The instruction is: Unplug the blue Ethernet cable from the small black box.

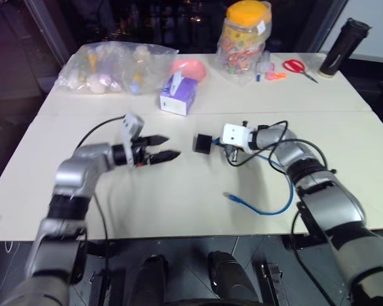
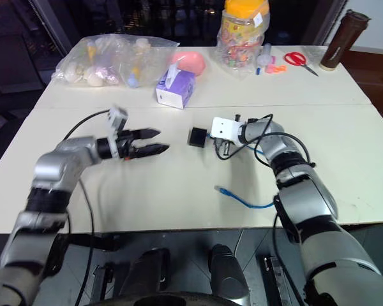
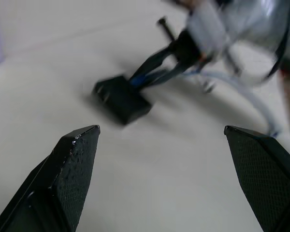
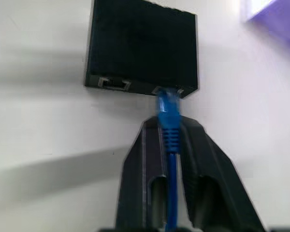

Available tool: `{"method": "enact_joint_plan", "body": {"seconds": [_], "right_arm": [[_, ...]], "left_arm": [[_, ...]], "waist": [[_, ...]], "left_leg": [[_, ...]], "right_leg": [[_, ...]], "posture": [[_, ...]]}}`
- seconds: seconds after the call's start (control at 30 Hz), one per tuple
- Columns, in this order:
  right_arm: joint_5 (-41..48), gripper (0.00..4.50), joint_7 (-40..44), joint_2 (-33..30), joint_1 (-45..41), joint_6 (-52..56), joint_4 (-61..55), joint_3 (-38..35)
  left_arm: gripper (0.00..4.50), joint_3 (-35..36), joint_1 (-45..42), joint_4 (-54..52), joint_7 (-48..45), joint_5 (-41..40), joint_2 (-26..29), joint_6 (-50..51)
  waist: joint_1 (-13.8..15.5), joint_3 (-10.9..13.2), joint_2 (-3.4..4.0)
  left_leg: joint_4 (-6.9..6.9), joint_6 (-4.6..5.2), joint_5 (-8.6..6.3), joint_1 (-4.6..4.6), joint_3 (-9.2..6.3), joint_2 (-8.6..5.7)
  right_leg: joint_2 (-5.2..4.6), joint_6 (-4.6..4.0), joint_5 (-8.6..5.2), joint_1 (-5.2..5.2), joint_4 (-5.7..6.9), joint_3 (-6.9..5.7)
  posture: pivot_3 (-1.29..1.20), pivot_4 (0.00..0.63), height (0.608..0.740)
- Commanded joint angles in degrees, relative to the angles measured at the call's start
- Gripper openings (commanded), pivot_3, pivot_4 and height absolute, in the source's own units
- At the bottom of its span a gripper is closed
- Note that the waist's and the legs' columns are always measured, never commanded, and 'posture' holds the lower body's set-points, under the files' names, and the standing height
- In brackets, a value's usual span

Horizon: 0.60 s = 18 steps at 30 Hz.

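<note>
- I have the right hand (image 4: 170, 128) clamped on the blue Ethernet cable (image 4: 168, 116), fingers pinched on the boot just behind the plug. Gripping that close to the small black box (image 4: 142, 46) means a pull should load the connector, not the slack cord.
- The plug sits in the port at one end of the box's near face; the port beside it is empty. So the cable is not yet out.
- The box lies flat on the desk (image 1: 179, 197), near the middle, with nothing holding it down. My guess: a straight pull drags the box along unless it's braced.
- That's why I'm keeping the left hand (image 1: 167, 147) on the far side of the box from the right hand, fingers apart and holding nothing, pointed level at the box with a gap between them. From there it's lined up to close on the box as an anchor.
- From the box, the rest of the cable runs back under the right forearm and loops toward the desk's near edge, its free plug (image 1: 230, 197) lying loose there. Plenty of slack, so nothing should snag.
- The purple tissue box (image 1: 178, 95) stands beyond the black box, well apart; it's out of the pull line.
- Risk as I judge it: the latch tab may not be pressed; I can't tell from the wrist view.
</note>
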Motion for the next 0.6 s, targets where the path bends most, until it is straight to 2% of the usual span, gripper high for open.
{"method": "enact_joint_plan", "body": {"seconds": [0.03,0.17,0.33,0.6], "right_arm": [[-6.29,0.03,-9.64,-5.24,1.59,-6.40,-11.61,0.04],[-8.79,0.03,-15.41,-8.06,3.81,-5.84,-21.72,-2.05],[-6.82,0.03,-16.56,-8.79,6.88,-2.04,-32.36,-5.67],[-5.90,0.03,-14.97,-8.03,10.32,3.28,-41.15,-7.13]], "left_arm": [[4.33,0.81,-8.13,12.21,-6.25,-1.04,-2.15,-0.58],[4.33,1.26,-17.61,29.41,-9.16,2.31,-5.91,-7.21],[4.33,1.45,-26.24,44.91,-9.24,7.46,-9.99,-16.51],[4.33,5.95,-31.64,53.33,-6.05,9.66,-14.29,-24.51]], "waist": [[0.10,0.00,0.01],[-0.62,0.00,0.01],[-1.05,0.01,0.00],[-0.97,0.02,-0.01]], "left_leg": [[0.00,0.00,0.00,-0.11,0.00,-0.02],[-0.24,0.00,0.00,-0.20,0.02,-0.02],[-0.40,0.05,-0.03,-0.29,0.00,-0.01],[-0.27,0.06,-0.03,-0.33,0.02,-0.03]], "right_leg": [[-0.01,0.04,0.00,-0.12,0.00,0.00],[0.00,0.10,0.00,-0.37,0.06,0.00],[0.01,0.13,-0.04,-0.51,0.00,-0.02],[-0.01,0.15,-0.03,-0.43,-0.08,0.00]], "posture": [[0.00,0.150,0.739],[0.00,0.150,0.739],[0.00,0.150,0.739],[0.00,0.150,0.739]]}}
